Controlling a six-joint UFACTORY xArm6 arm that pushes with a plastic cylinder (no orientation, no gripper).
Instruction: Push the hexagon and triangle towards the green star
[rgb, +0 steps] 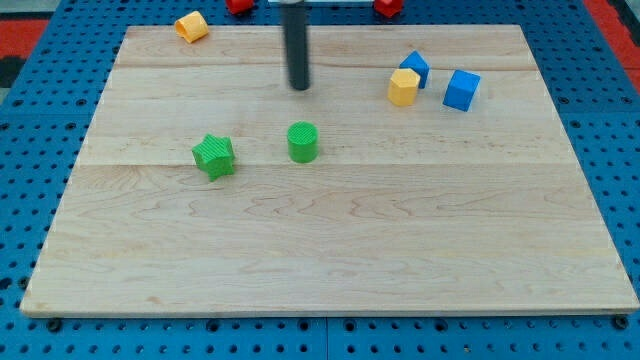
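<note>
Item: our tip (299, 87), jawless, far of green cylinder (303, 142); yellow hexagon (403, 86) and blue triangle (414, 67) touching at far right, well apart from green star (214, 156) at left; both pushes left.

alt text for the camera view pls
A dark rod's tip rests on a wooden board, just above a green cylinder with a green star to its left. Two blue blocks and a yellow block sit upper right.

a straight, dark grey-black rod (298, 45), round in section and smooth, with a faint lighter sheen down one side; my tip (299, 88) ends blunt and plain.
</note>
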